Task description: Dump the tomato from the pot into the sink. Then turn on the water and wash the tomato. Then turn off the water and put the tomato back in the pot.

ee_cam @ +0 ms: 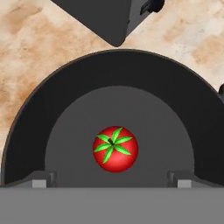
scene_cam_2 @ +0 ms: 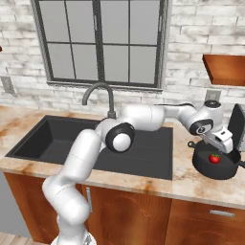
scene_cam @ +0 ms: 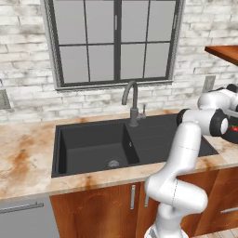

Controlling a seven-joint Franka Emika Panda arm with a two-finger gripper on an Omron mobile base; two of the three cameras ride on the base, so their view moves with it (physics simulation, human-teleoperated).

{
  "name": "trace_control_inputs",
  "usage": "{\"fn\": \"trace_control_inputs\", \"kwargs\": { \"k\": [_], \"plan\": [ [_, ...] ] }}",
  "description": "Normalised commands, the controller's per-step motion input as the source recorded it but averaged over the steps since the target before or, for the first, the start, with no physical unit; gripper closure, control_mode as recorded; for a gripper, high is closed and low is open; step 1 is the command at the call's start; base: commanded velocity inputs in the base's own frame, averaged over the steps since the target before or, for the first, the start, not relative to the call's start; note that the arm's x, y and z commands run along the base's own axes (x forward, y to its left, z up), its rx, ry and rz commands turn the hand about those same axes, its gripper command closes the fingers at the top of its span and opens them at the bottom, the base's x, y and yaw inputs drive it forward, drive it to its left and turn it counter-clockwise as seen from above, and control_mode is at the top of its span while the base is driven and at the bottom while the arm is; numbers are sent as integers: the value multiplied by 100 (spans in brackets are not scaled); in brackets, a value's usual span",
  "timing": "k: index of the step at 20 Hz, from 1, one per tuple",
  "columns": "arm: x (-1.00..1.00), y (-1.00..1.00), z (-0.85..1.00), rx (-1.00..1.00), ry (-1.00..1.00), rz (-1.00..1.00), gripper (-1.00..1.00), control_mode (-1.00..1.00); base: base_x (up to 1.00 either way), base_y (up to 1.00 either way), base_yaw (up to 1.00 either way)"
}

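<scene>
- Gripper [ee_cam: 112, 183] is hanging wide open over the pot [ee_cam: 78, 83], gripping nothing.
- Tomato [ee_cam: 115, 148] is lying in the pot, between the fingertips.

Matt black pot [ee_cam: 26, 131] (glossy tomato [ee_cam: 115, 149])

Kitchen: sink [scene_cam: 93, 139], faucet [scene_cam: 132, 104], countertop [scene_cam: 23, 162]

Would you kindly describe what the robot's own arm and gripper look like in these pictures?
The white arm is built of smooth, rounded, glossy tube-like links, joined by dark joints with round black-and-grey end caps, one plainly seen at the elbow. The gripper has a blocky white hand body with dark trim, and its two small finger tips look grey. No cables are visible.
</scene>
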Motion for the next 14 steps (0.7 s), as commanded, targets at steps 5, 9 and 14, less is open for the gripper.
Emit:
{"fn": "trace_control_inputs", "kwargs": {
  "k": [5,9,14],
  "plan": [
    [7,-21,-18,0,0,0,-100,-100,0,0,0],
    [0,-19,-17,0,0,0,-100,-100,0,0,0],
    [0,-4,-15,1,0,1,-100,-100,0,0,0]
  ]
}}
